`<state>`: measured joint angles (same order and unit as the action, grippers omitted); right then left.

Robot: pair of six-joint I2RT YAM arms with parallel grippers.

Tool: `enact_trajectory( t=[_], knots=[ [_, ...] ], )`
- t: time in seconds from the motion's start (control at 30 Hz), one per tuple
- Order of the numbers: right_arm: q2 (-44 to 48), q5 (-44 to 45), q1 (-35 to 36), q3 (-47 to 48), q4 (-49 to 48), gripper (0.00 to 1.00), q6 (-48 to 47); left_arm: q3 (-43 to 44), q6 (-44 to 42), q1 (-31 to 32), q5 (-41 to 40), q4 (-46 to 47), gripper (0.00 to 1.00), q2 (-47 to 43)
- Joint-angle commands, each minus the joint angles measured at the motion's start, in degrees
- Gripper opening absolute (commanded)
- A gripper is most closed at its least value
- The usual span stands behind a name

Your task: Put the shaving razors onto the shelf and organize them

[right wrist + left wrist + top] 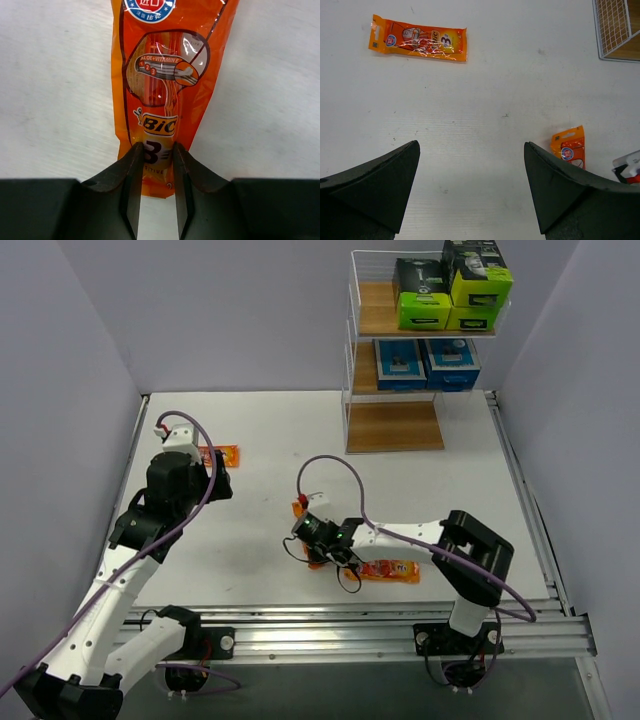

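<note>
Clamping 1 orange packet (160, 90) at its 6 o'clock end, right gripper (154, 150) is closed; left gripper (470, 145) stands wide apart.

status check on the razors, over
Left gripper open, holding nothing. Right gripper shut on orange packet, packet flat on table. Nothing seen between it and shelf.

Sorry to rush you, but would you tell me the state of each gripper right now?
Left gripper: open, nothing between its fingers.
Right gripper: closed on the end of an orange packet.
</note>
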<state>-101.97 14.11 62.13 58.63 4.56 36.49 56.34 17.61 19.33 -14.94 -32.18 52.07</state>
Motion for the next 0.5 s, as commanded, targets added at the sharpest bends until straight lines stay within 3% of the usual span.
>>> enact_trajectory(
  t=[0.0,0.3,0.47],
  knots=[
    [9.30,3.99,-2.53,-5.62,-2.17,0.00,4.46,0.00,0.32,-0.17,0.61,1.60,0.94,-1.36],
    [26.89,11.11,-11.76,-19.51,-10.96,0.00,7.98,0.35,0.32,-0.08,1.93,1.42,0.94,-1.01],
    [30.08,10.24,-19.92,-22.24,-16.59,0.00,5.44,0.09,0.24,-0.08,2.55,1.77,0.94,-1.27]
  ],
)
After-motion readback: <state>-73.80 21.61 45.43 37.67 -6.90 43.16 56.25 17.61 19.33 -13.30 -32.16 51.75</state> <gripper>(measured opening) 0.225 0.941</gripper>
